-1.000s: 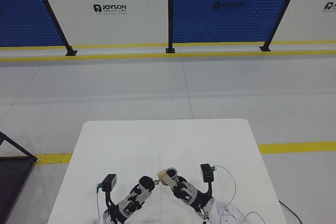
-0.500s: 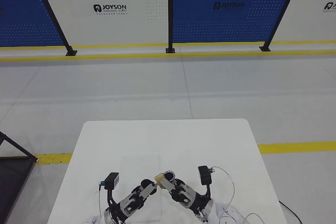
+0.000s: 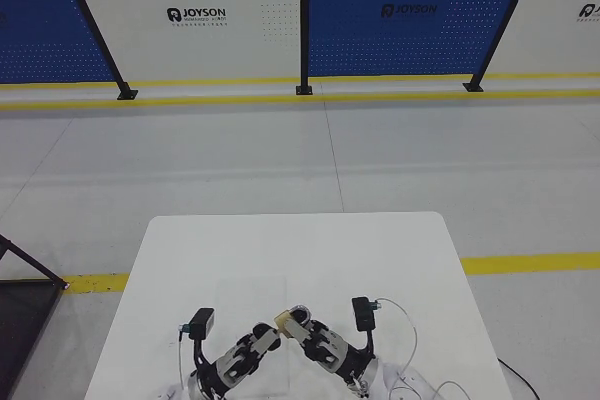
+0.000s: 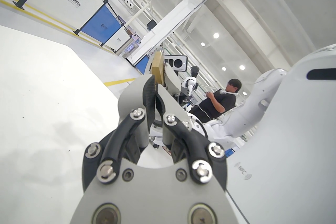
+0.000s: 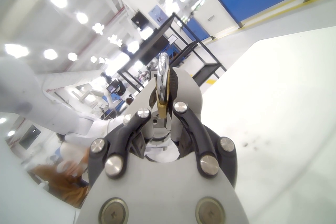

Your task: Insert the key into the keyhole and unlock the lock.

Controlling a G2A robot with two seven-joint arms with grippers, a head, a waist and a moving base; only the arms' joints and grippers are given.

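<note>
Near the front edge of the white table, my two grippers meet tip to tip. My right gripper is shut on the padlock, whose silver shackle pokes out past the fingertips and whose brass body sits between the fingers. The brass lock stands right at the tips of my left gripper. That gripper's pads are pressed together on the key, which is almost wholly hidden between them. Whether the key sits in the keyhole cannot be made out.
A faint clear sheet lies on the table under and ahead of the grippers. Loose cables trail at the front right. A black rack stands beside the table's left side. The far half of the table is bare.
Both grippers, still joined at the lock, have drifted slightly back toward the table's front edge and a little left. My right grip is unchanged, but my left gripper has closed on the key.
</note>
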